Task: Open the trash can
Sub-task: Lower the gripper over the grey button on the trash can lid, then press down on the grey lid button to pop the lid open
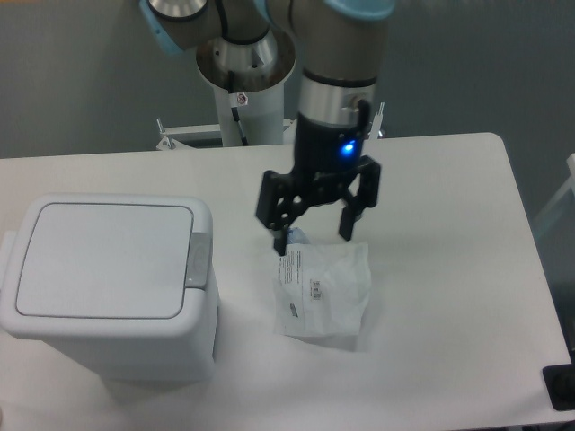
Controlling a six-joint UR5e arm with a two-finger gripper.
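Observation:
The trash can (106, 280) is a large white boxy bin at the left of the table. Its flat lid (103, 259) lies shut, and a small grey push tab (199, 260) sits on its right edge. My gripper (314, 235) hangs to the right of the bin, above the top edge of a white plastic bag (325, 289) with a printed label. Its black fingers are spread apart and hold nothing. The gripper is well clear of the bin and its tab.
The white table (449, 224) ends at its right edge near the frame's right side. The arm's base column (247, 90) stands at the back centre. A dark object (561, 388) sits at the bottom right corner.

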